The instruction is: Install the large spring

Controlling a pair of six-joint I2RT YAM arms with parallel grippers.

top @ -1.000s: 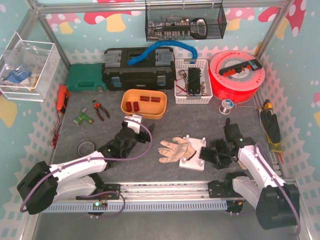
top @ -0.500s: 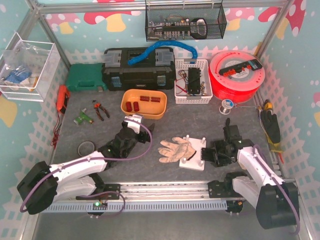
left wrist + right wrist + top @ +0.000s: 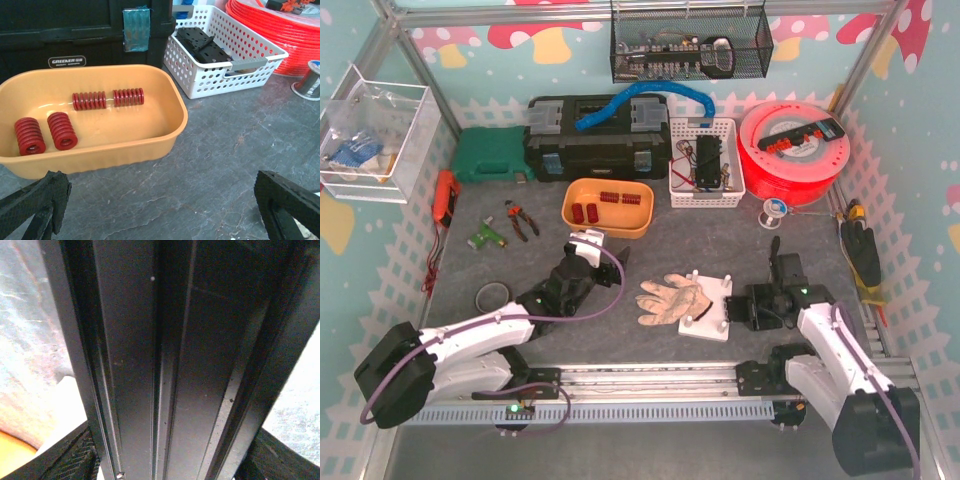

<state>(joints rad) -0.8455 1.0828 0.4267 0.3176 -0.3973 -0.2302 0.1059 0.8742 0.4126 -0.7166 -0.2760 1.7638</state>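
Your left gripper (image 3: 165, 200) hangs with its black, rough-textured fingers spread wide over the mottled grey mat (image 3: 225, 150), facing the smooth, round-cornered orange tray (image 3: 100, 155). The large springs (image 3: 62, 131), two fat red coils, sit side by side at the tray's left end. Your right gripper (image 3: 167, 460) straddles a black grooved bar (image 3: 165, 340); you cannot tell whether its fingers are clamped on it

Two large red springs (image 3: 62, 131) lie side by side in orange bin (image 3: 107, 156).
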